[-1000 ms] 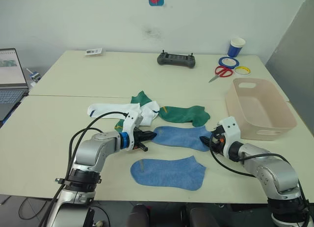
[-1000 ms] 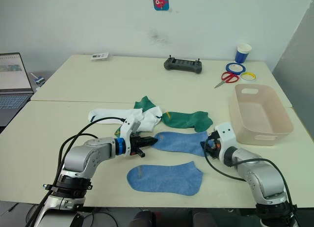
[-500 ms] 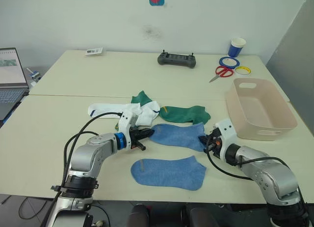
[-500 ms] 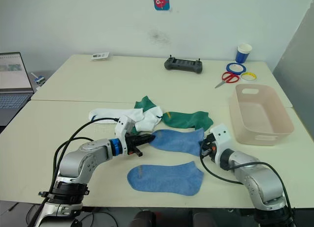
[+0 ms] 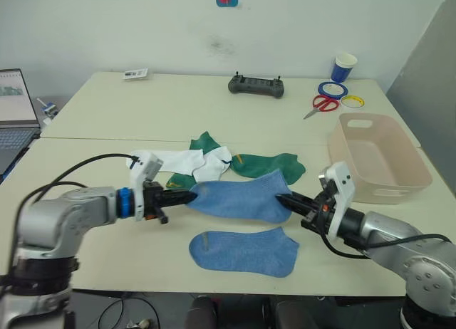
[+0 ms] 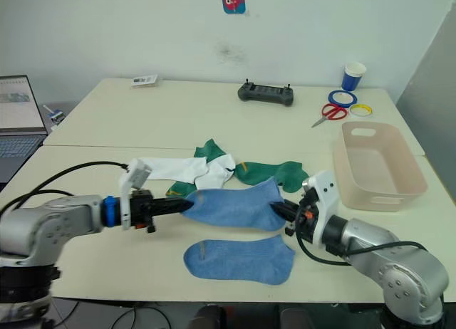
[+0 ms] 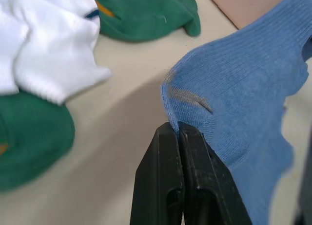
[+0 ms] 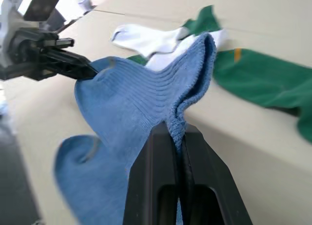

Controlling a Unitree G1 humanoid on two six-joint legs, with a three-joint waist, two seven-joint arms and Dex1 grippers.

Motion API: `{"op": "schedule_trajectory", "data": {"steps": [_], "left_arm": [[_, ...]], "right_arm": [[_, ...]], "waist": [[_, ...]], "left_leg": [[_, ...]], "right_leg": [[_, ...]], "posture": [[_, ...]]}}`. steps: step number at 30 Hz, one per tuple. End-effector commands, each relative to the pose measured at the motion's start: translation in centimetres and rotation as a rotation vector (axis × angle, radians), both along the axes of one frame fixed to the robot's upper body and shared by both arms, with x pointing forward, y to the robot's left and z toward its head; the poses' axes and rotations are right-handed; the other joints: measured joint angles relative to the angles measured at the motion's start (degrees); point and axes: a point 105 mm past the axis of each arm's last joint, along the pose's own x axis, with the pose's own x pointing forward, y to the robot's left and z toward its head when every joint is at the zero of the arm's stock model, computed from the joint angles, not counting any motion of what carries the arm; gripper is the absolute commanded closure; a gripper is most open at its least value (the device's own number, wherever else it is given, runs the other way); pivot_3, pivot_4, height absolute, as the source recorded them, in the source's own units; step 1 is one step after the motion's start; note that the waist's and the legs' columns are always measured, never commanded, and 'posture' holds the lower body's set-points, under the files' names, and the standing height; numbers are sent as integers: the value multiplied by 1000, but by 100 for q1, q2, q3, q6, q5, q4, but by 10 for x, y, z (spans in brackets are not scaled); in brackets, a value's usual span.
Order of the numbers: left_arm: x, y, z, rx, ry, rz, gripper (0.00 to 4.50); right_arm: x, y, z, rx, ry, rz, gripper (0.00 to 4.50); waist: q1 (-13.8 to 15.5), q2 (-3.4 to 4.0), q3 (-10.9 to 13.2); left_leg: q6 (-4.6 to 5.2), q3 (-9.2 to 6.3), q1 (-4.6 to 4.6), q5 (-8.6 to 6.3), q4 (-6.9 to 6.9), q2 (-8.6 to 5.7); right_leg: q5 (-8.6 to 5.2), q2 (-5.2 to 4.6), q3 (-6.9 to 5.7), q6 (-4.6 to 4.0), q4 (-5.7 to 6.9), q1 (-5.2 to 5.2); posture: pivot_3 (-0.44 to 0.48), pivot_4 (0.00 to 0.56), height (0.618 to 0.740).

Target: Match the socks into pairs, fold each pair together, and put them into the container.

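Cream tabletop [image 5: 85, 129]: left gripper [image 5: 187, 196] & right gripper [image 5: 283, 199] each pinched tight on opposite ends of light blue ribbed sock [image 5: 239, 196], stretched above matching blue sock [image 5: 244, 249], prob. for pairing.

Light blue socks [image 5: 239, 198], green socks [image 5: 268, 164], beige-pink container [image 5: 377, 158]

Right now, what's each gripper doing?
Left gripper: closed on one end of the raised blue sock.
Right gripper: closed on its other end.
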Motion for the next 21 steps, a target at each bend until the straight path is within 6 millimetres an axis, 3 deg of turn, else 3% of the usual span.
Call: {"op": "schedule_trajectory", "data": {"steps": [1,3,6,12,17,21], "left_arm": [[-32,-3,4,-23,90,-91,4500],[-42,-7,-7,3,113,-96,4500],[-46,-14,-23,27,89,-68,4500],[-35,-21,-54,77,16,63,4500],[-47,-22,-71,125,53,25,4500],[-50,-23,-73,119,55,14,4500]], "right_arm": [[-32,5,-5,-30,46,109,4494],[-43,5,-17,-83,90,127,4494],[-43,4,-29,-139,114,100,4494],[-34,5,-49,-188,135,33,4494],[-26,1,-64,-247,145,-14,4494],[-23,-2,-65,-264,128,-31,4494]], "waist": [[12,0,0],[15,0,0],[12,-1,0],[19,-3,-2],[18,-5,-3],[20,-4,-3]], "left_leg": [[0,-1,0,0,-5,0],[-1,4,4,0,-18,-1],[-1,14,14,0,-28,-3],[-2,19,25,1,-29,-4],[-2,25,21,0,-31,-5],[-2,29,19,0,-36,-4]], "right_leg": [[-4,-2,-1,-4,0,-1],[-11,-11,1,-4,-1,-4],[-14,-20,5,-5,-1,-3],[-23,-17,10,-21,0,1],[-18,-15,13,-10,-3,-2],[-19,-15,15,-10,-3,-9]], "posture": [[0,150,740],[0,150,740],[0,150,740],[0,150,740],[0,150,740],[0,150,740]]}}
